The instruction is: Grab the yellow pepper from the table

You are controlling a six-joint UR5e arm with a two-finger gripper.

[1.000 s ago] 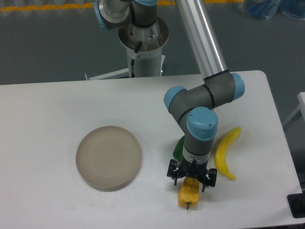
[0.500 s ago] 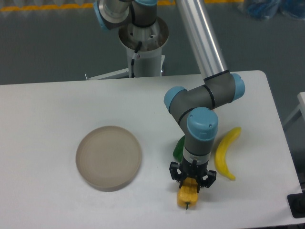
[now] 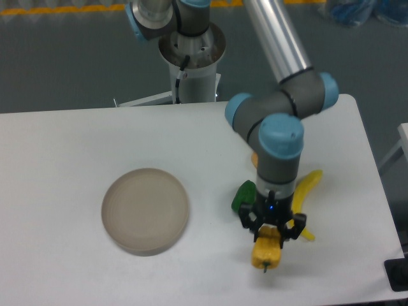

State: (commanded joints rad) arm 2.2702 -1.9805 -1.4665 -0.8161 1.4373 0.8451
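The yellow pepper (image 3: 267,252) is a small yellow-orange lobed fruit with a short dark stem pointing toward the front edge of the white table (image 3: 64,146). My gripper (image 3: 272,231) is shut on the pepper's upper end, black fingers on either side of it. The pepper hangs below the gripper near the table's front right; it is well clear of the surface.
A green pepper (image 3: 243,196) lies just left of the arm's wrist. A yellow banana (image 3: 308,189) lies behind the wrist on the right. A round grey-beige plate (image 3: 146,210) sits at centre left. A bit of orange fruit (image 3: 254,159) peeks out behind the arm.
The gripper closed on the yellow pepper, then moved up with the pepper in it. The green pepper is now more exposed.
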